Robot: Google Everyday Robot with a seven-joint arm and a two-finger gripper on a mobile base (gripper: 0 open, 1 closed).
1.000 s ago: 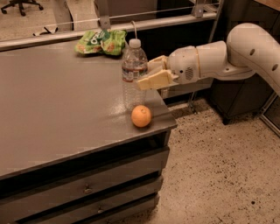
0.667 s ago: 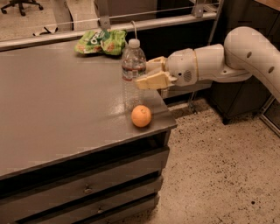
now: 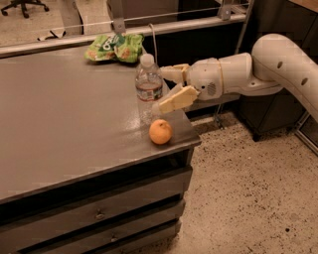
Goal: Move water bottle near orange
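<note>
**Gripper Spread Beside Upright Water Bottle, Orange Close By**

The gripper (image 3: 163,89) is positioned over the right-hand end of the table (image 3: 64,119), directly to the right of the water bottle (image 3: 148,89). Its two tan fingers (image 3: 174,73) are spread apart, one above the other, with the tips directed at the bottle's side. The upper tip is located level with the bottle's shoulder; the lower tip is seen against the bottle's lower right edge. Whether either tip is touching the plastic cannot be determined. The bottle is not enclosed by the fingers.

The water bottle is standing upright on the table surface, cap uppermost, with a label band visible around its middle. The lower part of the clear body is difficult to distinguish from the table behind it. The orange (image 3: 160,131) is resting on the table just in front of the bottle, near the table's front right corner, with no gap visible between the two.

A green snack bag (image 3: 114,48) is lying at the rear edge of the table, well apart from the bottle. The white arm (image 3: 278,64) is extended in from the right and is cut off by the picture edge. Drawer fronts (image 3: 99,213) are seen below the tabletop, partly in shadow. An office chair (image 3: 25,5) is cut off at the top left corner.
</note>
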